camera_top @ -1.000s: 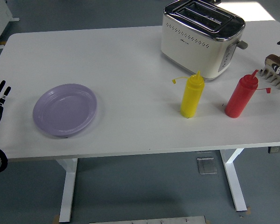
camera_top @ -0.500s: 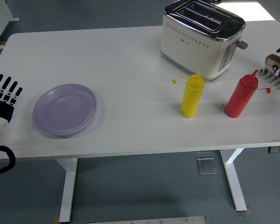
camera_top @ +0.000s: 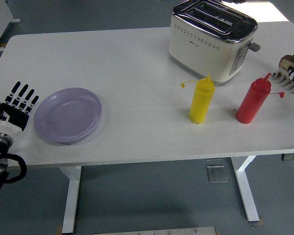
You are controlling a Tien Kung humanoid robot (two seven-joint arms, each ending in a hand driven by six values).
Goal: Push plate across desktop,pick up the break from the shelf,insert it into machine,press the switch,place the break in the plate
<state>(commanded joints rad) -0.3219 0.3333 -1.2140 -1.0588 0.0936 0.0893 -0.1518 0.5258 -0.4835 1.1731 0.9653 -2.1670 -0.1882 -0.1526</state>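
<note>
Left hand at plate, push not begun.
Left hand [camera_top: 17, 104], fingers spread and empty, sits just left of the purple plate [camera_top: 68, 114] on the worktop [camera_top: 112, 63]; toaster [camera_top: 211, 38] far right. Risk: fingers ride over the rim, tipping the plate.

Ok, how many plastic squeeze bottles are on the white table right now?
2. The yellow squeeze bottle stands in front of the cream toaster; the red squeeze bottle stands to its right, near the table's right edge. None look hidden.
</note>
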